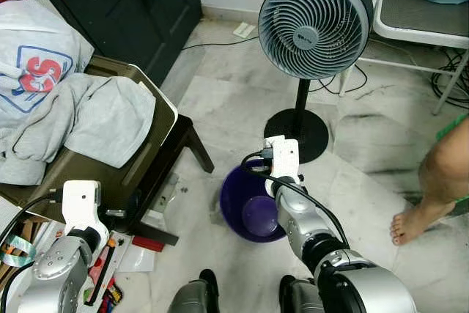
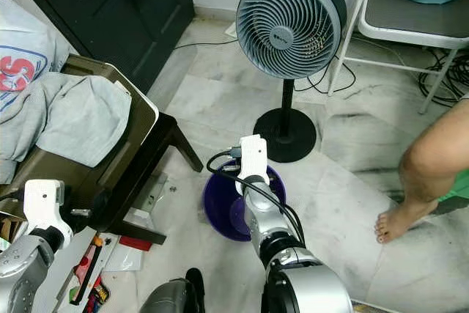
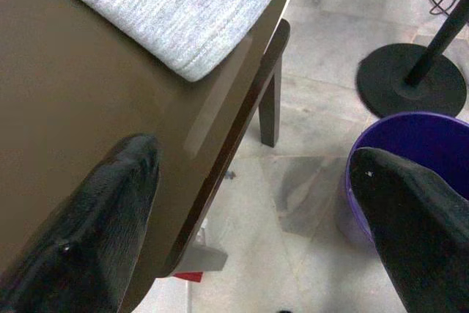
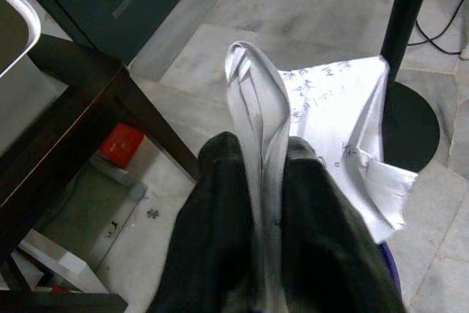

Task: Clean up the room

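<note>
Presently, findings as follows.

Right end effector (image 4: 267, 174): fingers closed on a sheet of paper (image 4: 330, 122), white with handwriting, folded and crumpled; the sheet is pinched between the two black fingers and stands up past them.

Paper position: held above the purple bin (image 1: 253, 207), over its open mouth, not touching it as far as can be told.

Purple bin: on the marble floor (image 1: 220, 100), just beside the black round base of the standing fan (image 1: 315, 20) and near the dark table (image 1: 146, 152).

Left end effector (image 3: 256, 203): fingers spread wide apart, holding nothing; positioned at the corner edge of the table, bin visible beyond.

Table: carries grey clothing (image 1: 80, 119) draped across its top, with a printed grey garment (image 1: 37, 67) beside it.

Floor clutter: papers and small coloured items (image 1: 117, 265) lie beside the table leg.

Person: a bare leg and foot (image 1: 418, 218) stand on the floor to the robot's right, well apart from the bin.
</note>
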You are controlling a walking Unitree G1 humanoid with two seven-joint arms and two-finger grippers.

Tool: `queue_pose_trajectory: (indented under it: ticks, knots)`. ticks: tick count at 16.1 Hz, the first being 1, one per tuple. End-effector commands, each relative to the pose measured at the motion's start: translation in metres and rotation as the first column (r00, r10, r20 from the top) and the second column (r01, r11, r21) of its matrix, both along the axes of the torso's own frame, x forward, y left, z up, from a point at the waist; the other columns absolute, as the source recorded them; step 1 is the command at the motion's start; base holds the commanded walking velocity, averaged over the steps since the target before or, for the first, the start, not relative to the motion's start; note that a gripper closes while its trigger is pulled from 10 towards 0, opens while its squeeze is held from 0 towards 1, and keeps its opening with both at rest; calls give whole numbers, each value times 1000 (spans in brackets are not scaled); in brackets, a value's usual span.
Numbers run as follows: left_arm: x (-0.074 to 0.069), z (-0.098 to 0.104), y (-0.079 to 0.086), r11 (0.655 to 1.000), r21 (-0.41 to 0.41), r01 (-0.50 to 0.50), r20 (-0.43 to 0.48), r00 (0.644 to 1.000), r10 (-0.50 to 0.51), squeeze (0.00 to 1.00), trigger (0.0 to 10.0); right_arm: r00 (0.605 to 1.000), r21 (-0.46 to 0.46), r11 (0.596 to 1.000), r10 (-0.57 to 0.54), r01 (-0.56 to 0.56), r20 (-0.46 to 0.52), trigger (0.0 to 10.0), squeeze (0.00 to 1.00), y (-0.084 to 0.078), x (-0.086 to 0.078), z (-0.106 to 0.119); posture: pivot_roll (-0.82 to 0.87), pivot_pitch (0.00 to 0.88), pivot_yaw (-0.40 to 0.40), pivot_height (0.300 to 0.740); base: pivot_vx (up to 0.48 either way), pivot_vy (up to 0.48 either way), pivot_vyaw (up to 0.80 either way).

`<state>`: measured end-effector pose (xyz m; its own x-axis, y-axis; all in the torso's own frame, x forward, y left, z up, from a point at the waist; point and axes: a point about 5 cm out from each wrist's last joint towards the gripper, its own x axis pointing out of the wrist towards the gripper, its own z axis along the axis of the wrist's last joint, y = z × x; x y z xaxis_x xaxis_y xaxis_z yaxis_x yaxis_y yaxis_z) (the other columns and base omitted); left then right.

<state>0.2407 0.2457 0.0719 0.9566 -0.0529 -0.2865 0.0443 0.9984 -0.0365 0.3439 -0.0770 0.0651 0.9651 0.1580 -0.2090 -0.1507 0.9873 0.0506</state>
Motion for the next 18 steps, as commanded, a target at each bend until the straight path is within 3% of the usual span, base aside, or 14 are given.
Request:
queue_pose_trajectory:
  ticks: [1, 12, 18]
  knots:
    - [-6, 1, 10, 999, 19, -25, -14, 1000, 26, 0, 10000, 1000, 14, 1000, 5, -5, -17, 10000, 1000, 5, -4, -5, 72, 301, 161, 740, 0, 0, 0]
    - [-4, -1, 11, 1000, 11, -29, -23, 999, 29, 0, 10000, 1000, 10, 1000, -1, 1, -15, 10000, 1000, 7, -4, -5, 71, 293, 162, 740, 0, 0, 0]
    - [15, -8, -10, 999, -50, 9, -9, 1000, -9, 0, 10000, 997, -14, 999, -30, 29, -68, 10000, 1000, -5, -9, -15, -9, 211, 103, 740, 0, 0, 0]
